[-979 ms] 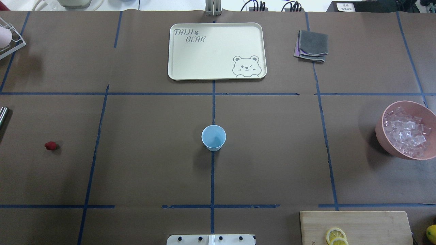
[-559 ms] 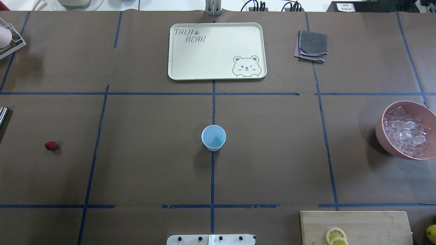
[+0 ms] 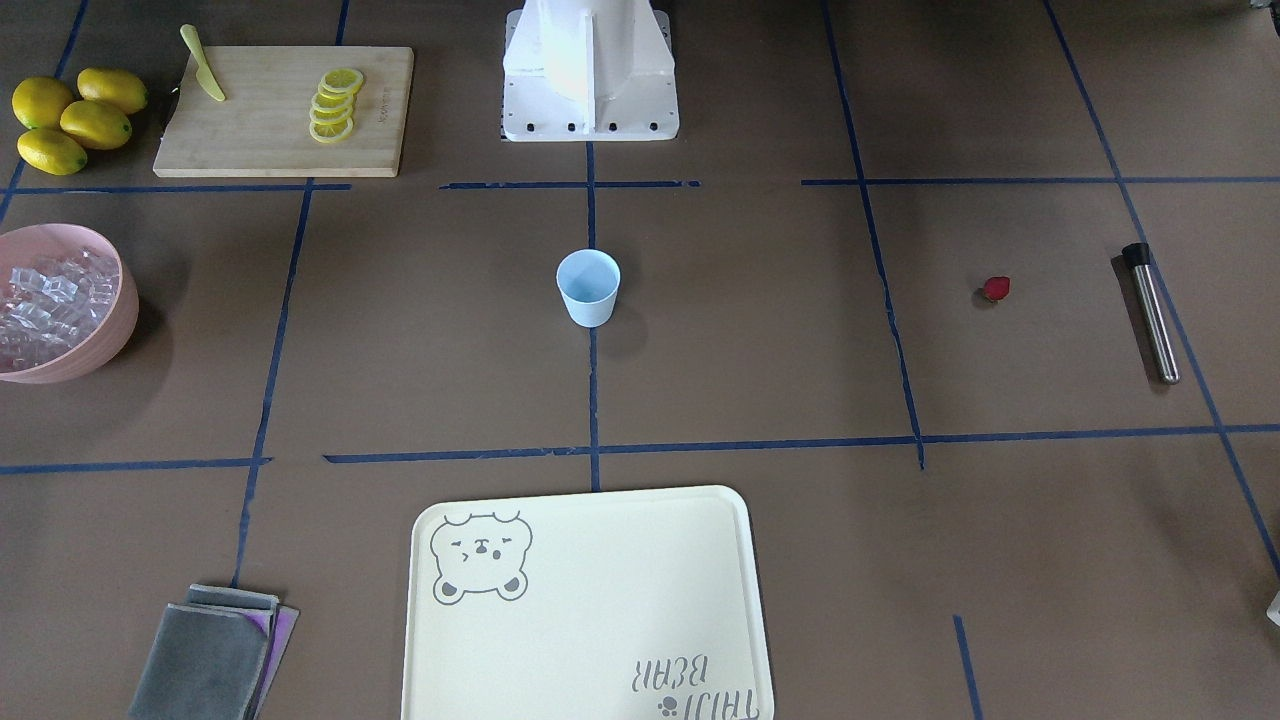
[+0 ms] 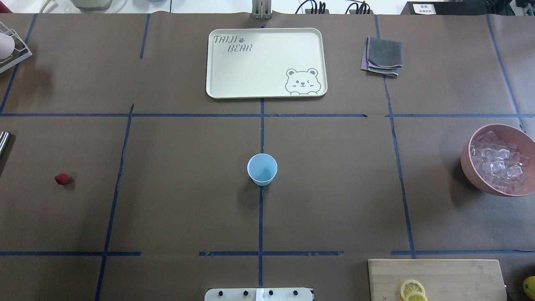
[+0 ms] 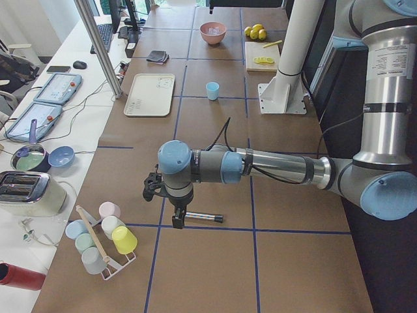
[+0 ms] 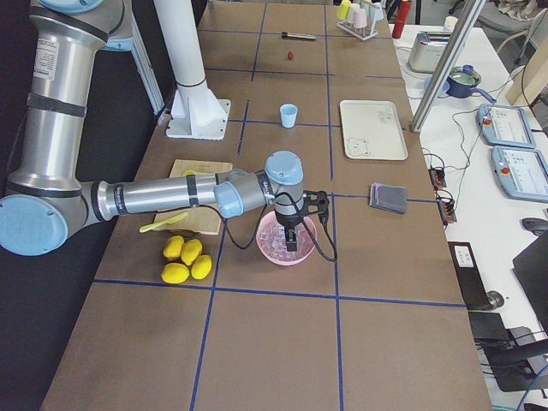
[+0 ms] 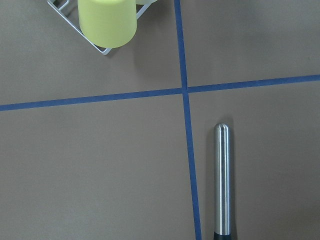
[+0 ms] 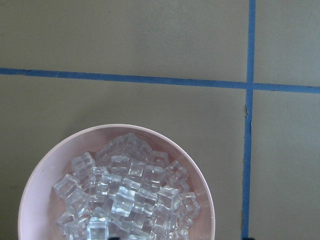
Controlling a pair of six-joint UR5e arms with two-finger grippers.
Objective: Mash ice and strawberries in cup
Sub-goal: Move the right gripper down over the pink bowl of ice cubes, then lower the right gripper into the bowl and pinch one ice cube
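While the empty cup (image 4: 262, 169) stands at centre, my right claw (image 6: 294, 242) hangs over the ice (image 8: 130, 195) in the pink bowl (image 8: 40, 180) at 3 o'clock; it is still wide open. I'd single out one top cube and squeeze gently.

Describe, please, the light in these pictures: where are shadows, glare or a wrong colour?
Overhead exterior: even light; the cup throws a soft shadow toward the robot, and the pink bowl throws one toward the picture's left. Left wrist view: a bright streak of glare runs along the metal rod. Right wrist view: sharp; the ice glints, and the table looks greenish.
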